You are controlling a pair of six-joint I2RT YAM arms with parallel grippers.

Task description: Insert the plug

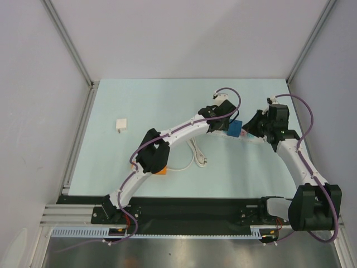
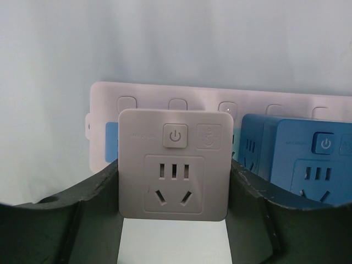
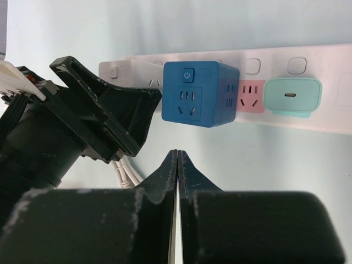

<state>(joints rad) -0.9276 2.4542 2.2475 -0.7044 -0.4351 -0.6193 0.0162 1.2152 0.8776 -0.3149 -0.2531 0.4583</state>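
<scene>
Arms (image 1: 167,139) flank plug (image 1: 234,129), left jaws gripping white cube (image 2: 174,165).

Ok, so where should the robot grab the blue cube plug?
Probably pinch the blue cube plug by its two flat sides facing across the power strip, coming straight at its button face. Flat fingers sit well on flat sides. Along the strip, the white cube in the left gripper crowds it. The right gripper, shut now, must open first.
</scene>
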